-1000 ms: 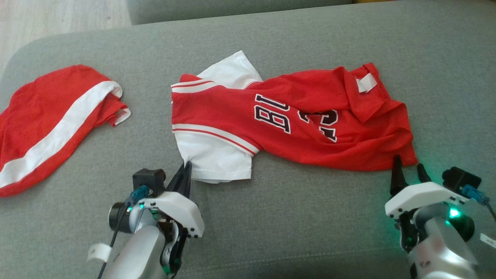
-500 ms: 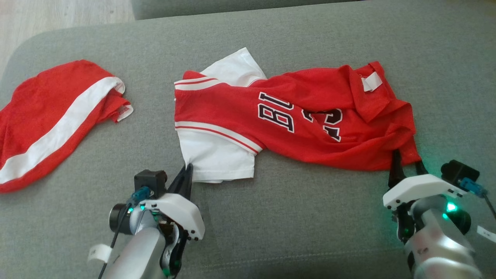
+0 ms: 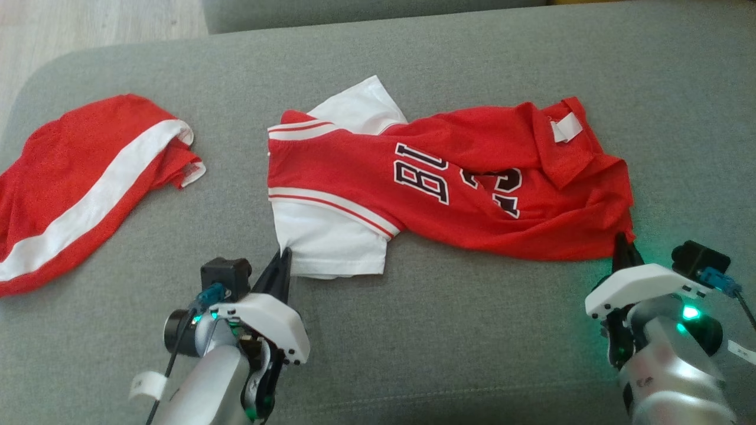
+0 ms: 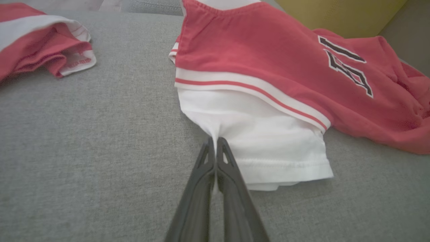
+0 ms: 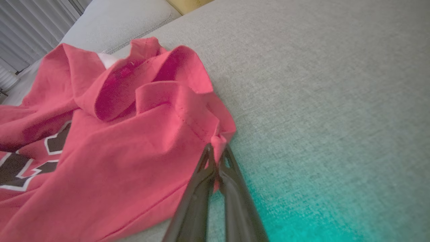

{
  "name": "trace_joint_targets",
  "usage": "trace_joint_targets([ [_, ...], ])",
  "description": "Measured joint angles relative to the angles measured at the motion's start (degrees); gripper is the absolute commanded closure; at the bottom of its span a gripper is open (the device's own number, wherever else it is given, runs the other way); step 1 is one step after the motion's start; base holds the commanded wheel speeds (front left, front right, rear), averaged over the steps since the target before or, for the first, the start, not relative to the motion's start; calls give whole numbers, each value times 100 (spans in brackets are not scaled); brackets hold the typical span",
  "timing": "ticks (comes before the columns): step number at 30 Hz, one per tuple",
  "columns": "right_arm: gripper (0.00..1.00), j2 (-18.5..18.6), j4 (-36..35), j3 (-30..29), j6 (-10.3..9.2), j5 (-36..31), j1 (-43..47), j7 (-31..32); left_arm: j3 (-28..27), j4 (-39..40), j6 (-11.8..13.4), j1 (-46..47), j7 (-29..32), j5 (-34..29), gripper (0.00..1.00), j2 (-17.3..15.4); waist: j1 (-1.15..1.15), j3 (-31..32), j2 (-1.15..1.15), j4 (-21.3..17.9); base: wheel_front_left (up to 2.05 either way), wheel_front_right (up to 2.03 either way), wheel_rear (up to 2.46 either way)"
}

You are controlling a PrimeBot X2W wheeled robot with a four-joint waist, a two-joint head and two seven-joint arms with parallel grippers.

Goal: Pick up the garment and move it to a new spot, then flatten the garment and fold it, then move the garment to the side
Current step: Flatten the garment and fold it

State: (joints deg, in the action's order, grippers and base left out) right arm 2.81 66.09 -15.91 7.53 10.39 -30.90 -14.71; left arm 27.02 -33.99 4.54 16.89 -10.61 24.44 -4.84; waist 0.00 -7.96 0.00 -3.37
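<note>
The garment (image 3: 449, 183) is a red jersey with black-and-white lettering and white sleeves, lying rumpled across the middle of the grey couch seat (image 3: 449, 330). My left gripper (image 3: 284, 255) is shut on the near corner of its white sleeve (image 4: 265, 148), seen pinched at the left gripper (image 4: 215, 140) in the left wrist view. My right gripper (image 3: 621, 241) is shut on the jersey's red near right corner (image 5: 215, 134), which bunches between the fingers (image 5: 201, 171) in the right wrist view.
A second red garment with a white stripe (image 3: 82, 189) lies at the left end of the seat, also seen as a red-and-white garment (image 4: 43, 43) in the left wrist view. A back cushion (image 3: 354, 12) runs along the far edge. Wooden floor (image 3: 88, 23) shows at top left.
My right gripper moved forward onto the jersey's red corner and went from open to shut on it. The left gripper kept its hold on the white sleeve.
</note>
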Motion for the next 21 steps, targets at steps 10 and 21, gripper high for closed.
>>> trace_joint_targets([
  [10,100,-2,-711,68,0,-127,263,5,-67,83,57,-82,-116,152,100,-2,0,349,0,-26,0,0,0],
  [21,100,-3,-2778,743,0,274,316,155,-809,1978,-66,37,65,1018,100,-111,0,948,0,27,0,0,0],
])
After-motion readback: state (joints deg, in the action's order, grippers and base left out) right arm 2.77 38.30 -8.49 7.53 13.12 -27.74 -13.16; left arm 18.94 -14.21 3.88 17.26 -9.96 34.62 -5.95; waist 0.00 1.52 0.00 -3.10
